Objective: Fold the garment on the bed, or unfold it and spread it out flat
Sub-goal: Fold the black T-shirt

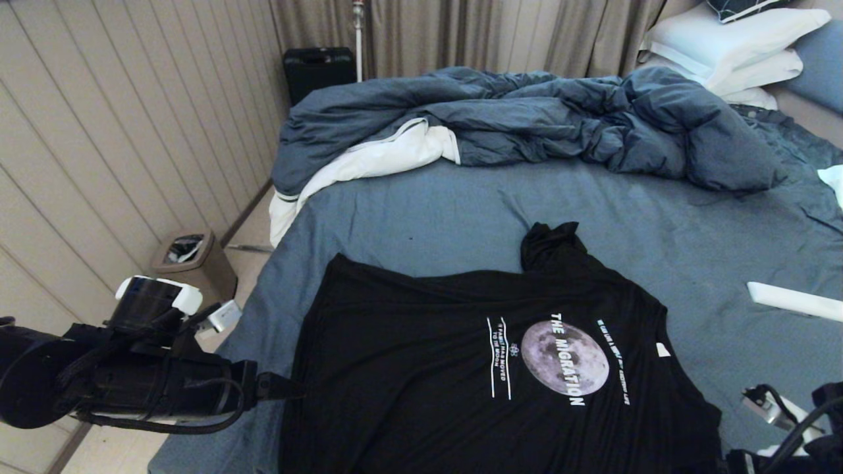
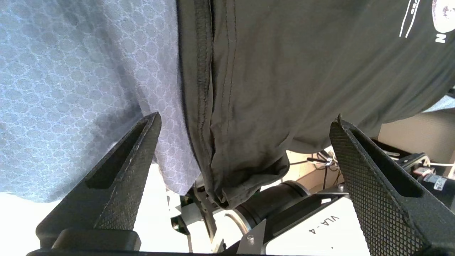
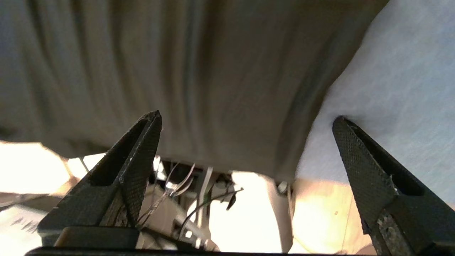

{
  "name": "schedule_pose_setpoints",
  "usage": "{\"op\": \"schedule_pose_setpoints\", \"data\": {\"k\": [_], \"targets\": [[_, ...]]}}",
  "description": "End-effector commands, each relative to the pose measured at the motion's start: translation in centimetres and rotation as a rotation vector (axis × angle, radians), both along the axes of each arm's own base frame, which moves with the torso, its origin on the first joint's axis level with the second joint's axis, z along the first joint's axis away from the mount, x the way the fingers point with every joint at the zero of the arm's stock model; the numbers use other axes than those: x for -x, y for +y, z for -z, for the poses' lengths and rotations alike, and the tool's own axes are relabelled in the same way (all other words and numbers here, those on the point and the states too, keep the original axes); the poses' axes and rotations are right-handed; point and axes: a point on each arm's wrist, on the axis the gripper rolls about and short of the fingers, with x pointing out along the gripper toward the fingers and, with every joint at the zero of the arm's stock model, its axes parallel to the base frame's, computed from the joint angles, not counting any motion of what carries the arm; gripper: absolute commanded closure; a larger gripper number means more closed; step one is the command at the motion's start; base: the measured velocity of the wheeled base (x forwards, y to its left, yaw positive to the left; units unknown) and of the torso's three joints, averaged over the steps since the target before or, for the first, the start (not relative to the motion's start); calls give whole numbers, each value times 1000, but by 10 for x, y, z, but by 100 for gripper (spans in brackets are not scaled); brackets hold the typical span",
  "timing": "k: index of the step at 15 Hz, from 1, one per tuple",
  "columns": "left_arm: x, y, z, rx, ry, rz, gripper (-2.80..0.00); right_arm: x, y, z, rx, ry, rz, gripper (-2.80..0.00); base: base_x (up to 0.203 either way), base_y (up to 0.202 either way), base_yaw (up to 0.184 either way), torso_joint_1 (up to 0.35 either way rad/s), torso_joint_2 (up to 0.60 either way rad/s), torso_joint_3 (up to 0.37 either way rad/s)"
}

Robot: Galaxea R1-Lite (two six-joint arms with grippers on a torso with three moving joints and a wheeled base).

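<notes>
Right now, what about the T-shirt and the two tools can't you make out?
- T-shirt hem: cut off by the head view's bottom edge.
- Its far sleeve: bunched up, shape unclear.
- Small print beside the moon: too small.
- Right tool: outside the head view; its wrist view is blurred.
- Left tool: open; head view shows only its tip.

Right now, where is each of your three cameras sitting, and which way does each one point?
Head view: high on the robot, looking down the bed at the T-shirt; left arm at the left edge.
Left wrist view: behind the open left hand, facing the T-shirt's hanging hem and the sheet.
Right wrist view: behind the open right hand, facing the shirt's other edge.
Shared: all three show the T-shirt on the sheet.
</notes>
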Motion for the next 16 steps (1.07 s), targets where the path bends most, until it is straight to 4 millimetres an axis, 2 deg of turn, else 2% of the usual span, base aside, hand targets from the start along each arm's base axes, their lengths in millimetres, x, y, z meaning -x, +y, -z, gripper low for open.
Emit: {"op": "schedule_pose_setpoints", "data": {"k": [1, 3, 7, 8, 9, 16], "targets": [[0, 0, -1, 4, -4, 0, -280, -3, -2, 8, -3, 2, 0, -280, 0, 0, 0, 0, 0, 0], [0, 0, -1, 7, -1, -6, -280, -5, -3, 18, 5, -10, -1, -280, 0, 0, 0, 0, 0, 0], [0, 0, -3, 9, -3, -10, -280, -6, 1, 18, 6, -18, -21, -280, 0, 0, 0, 0, 0, 0], [0, 0, -2, 10, -2, -10, -280, -5, 2, 18, 5, -18, -26, -7, 0, 0, 0, 0, 0, 0], [0, 0, -2, 10, 0, -10, -280, -5, 2, 18, 6, -19, -26, 0, 0, 0, 0, 0, 0, 0], [-3, -1, -1, 12, -3, -11, -280, -2, 4, 8, 20, -64, -26, 0, 0, 0, 0, 0, 0, 0]]}}
